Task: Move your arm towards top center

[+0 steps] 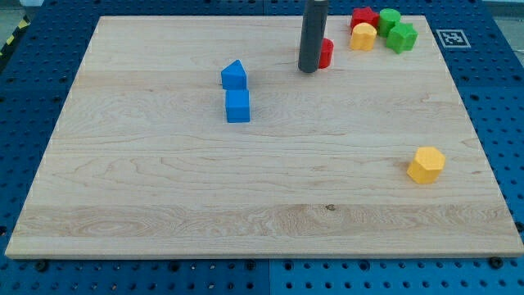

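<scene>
My dark rod comes down from the view's top centre and my tip (309,70) rests on the wooden board (164,188). A red block (326,53) sits just behind the rod on its right side, partly hidden by it, touching or nearly touching. Two blue blocks lie to the tip's left: one with a pointed top (234,75) and a blue cube (237,106) just below it.
At the view's top right is a cluster: a red block (363,17), a yellow block (363,37), a green cylinder (389,20) and a green block (402,37). A yellow hexagonal block (426,165) lies at the right. A marker tag (450,37) sits off the board's corner.
</scene>
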